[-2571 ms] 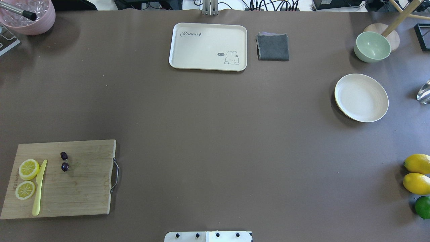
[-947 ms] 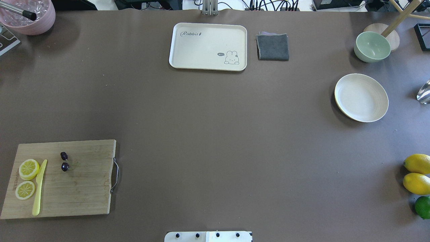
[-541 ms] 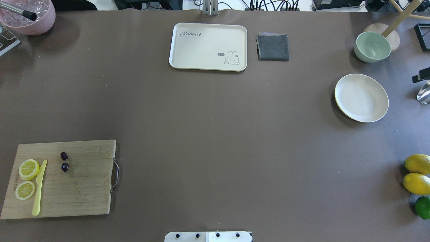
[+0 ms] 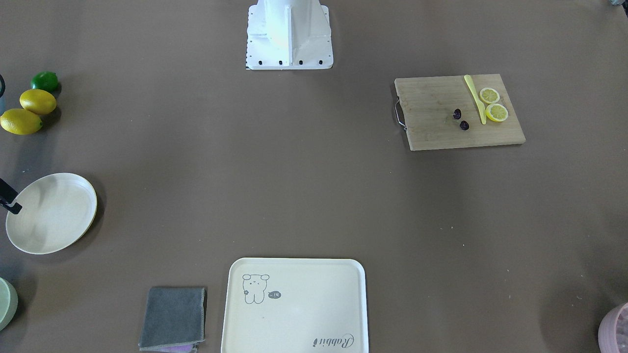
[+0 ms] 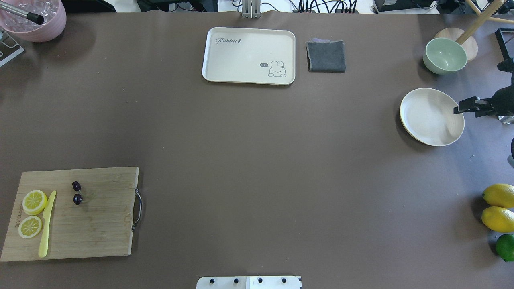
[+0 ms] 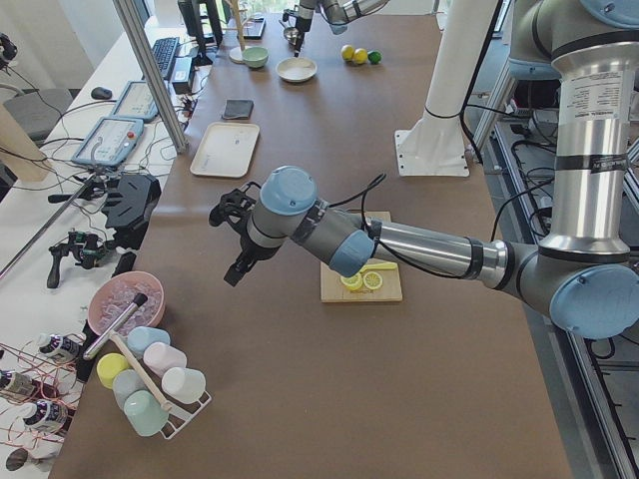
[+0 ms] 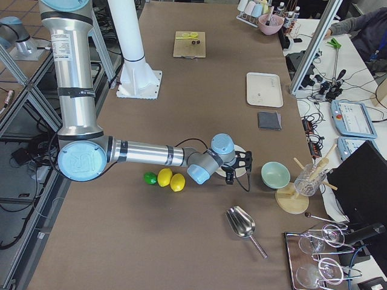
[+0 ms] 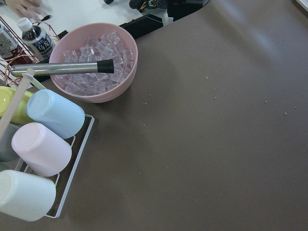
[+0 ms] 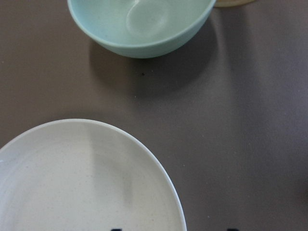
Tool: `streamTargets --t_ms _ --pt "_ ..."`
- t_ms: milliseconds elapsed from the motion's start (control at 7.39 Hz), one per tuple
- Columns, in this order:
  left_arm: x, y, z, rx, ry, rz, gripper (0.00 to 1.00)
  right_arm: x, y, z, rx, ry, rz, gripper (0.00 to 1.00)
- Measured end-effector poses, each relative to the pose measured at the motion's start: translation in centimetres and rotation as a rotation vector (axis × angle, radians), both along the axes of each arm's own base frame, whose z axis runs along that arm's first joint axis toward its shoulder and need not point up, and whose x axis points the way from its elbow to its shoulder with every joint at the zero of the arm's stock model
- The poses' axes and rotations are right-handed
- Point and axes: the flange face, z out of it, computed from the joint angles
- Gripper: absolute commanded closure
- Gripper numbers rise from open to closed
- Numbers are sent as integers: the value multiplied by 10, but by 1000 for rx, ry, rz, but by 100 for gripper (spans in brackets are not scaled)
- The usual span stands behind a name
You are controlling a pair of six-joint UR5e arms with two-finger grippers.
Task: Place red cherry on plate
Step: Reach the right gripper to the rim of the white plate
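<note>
Brown tabletop [image 5: 257, 160]: cherry [image 5: 78, 199] lay untouched on cutting board [image 5: 100, 224], well apart from plate [image 5: 429, 120]. Right claw [image 5: 466, 107], spread, hung over plate's rim, perhaps to steady it. Left claw [image 6: 232, 244] near board; spread or pinched, unclear.

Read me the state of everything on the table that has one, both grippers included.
red cherry, lying on the cutting board, not gripped.
plate, empty.
green bowl, upright, empty.
right gripper, open, by the plate's rim.
left gripper, open or shut unclear.
</note>
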Motion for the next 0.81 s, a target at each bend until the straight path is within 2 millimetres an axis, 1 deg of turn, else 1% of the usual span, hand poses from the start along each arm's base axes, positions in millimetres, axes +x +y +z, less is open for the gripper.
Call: streamTargets --t_ms 135,271,406,541,677,812 --pt "0 0 0 0 0 0 1 1 9 11 -5 -1 2 43" --pt "0 0 0 0 0 -1 1 2 14 17 -8 -2 5 58" --pt "0 0 0 1 0 -1 1 0 15 18 -16 -5 16 72" --pt "-1 0 0 1 -1 -2 1 -5 15 17 -25 -11 34 80" --pt "-1 0 0 1 -1 -3 1 -13 15 14 -29 -15 51 100" --pt "-1 0 0 0 -3 -3 1 -19 14 11 -30 -16 60 100"
